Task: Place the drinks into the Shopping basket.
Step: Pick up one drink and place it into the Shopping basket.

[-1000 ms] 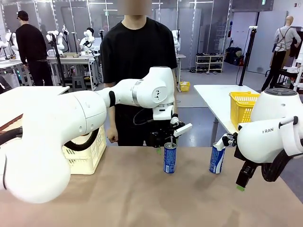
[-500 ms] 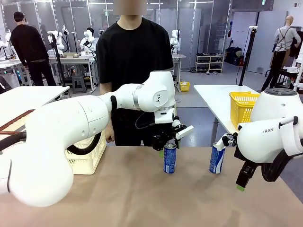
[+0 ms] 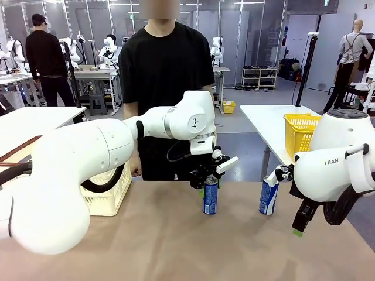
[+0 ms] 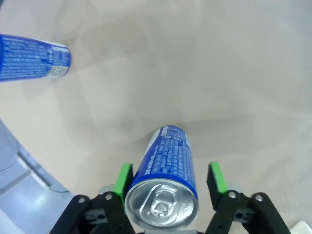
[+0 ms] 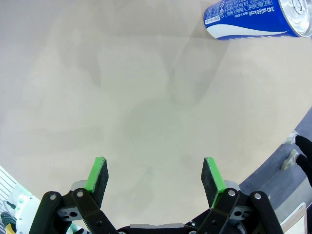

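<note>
A blue drink can (image 3: 210,199) with white print stands upright at the table's middle. My left gripper (image 3: 206,181) comes down over its top. In the left wrist view the can (image 4: 168,170) sits between the green pads (image 4: 123,178) of this gripper (image 4: 169,178), with narrow gaps at its sides, so the gripper is open. A second blue can (image 3: 268,198) stands to the right and also shows in the wrist views (image 4: 31,56) (image 5: 253,19). My right gripper (image 3: 299,225) hangs open near it, nothing between its fingers (image 5: 156,175). The cream-white Shopping basket (image 3: 111,196) stands at the left, partly behind my left arm.
A person in a black shirt stands at the far edge, one hand (image 3: 136,171) near the basket. A yellow mesh basket (image 3: 299,132) sits on another table at the right. Bare brown tabletop (image 3: 176,246) lies in front of the cans.
My left gripper has come down around the top of the middle can, and its jaws have drawn closer together. The right arm has not moved.
</note>
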You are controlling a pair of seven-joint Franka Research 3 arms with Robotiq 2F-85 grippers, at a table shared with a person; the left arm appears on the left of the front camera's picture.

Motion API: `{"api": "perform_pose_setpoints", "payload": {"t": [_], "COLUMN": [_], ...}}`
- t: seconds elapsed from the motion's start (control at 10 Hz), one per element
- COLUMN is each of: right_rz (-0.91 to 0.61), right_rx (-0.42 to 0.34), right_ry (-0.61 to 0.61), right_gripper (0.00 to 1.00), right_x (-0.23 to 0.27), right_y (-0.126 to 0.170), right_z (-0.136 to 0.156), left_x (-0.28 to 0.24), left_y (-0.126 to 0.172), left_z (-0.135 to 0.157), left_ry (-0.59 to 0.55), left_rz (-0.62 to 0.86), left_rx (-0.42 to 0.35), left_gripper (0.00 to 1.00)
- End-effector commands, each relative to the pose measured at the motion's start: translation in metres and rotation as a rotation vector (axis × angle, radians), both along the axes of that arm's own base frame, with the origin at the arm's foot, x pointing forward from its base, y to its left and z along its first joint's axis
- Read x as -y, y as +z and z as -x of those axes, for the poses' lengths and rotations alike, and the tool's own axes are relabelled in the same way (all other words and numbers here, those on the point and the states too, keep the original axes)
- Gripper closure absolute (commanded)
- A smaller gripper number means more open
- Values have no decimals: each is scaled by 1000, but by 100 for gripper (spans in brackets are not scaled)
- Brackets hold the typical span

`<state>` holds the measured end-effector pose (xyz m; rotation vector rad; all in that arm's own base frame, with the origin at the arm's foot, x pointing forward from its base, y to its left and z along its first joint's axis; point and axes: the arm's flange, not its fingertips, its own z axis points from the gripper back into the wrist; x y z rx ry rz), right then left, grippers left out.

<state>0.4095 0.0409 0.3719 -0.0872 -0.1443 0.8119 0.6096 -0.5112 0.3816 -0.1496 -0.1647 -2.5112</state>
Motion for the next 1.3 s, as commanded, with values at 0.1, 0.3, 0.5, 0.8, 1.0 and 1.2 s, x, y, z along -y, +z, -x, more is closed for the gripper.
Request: {"api": "perform_pose_setpoints", "payload": {"t": [0.1,0.3,0.5,0.8,1.0,1.2], "right_rz": [3,3,3,3,3,3], "right_rx": [-1,-1,-1,-1,-1,-1], "right_ry": [-1,-1,-1,-1,-1,-1], "right_gripper": [4,4,4,4,4,4], "right_x": [0,0,0,0,0,0], "right_y": [1,1,1,1,1,1], "right_z": [0,0,0,0,0,0], "left_x": [55,56,56,19,-19,-61], "left_y": [19,19,28,70,86,92], "left_z": [-74,-73,-63,-26,-1,25], "left_ry": [-15,-18,-19,-40,-11,25], "left_rz": [-16,-26,-69,-99,-120,-137], "left_rx": [-38,-49,-78,-90,-66,-57], "left_gripper": [51,70,86,86,86,86]}}
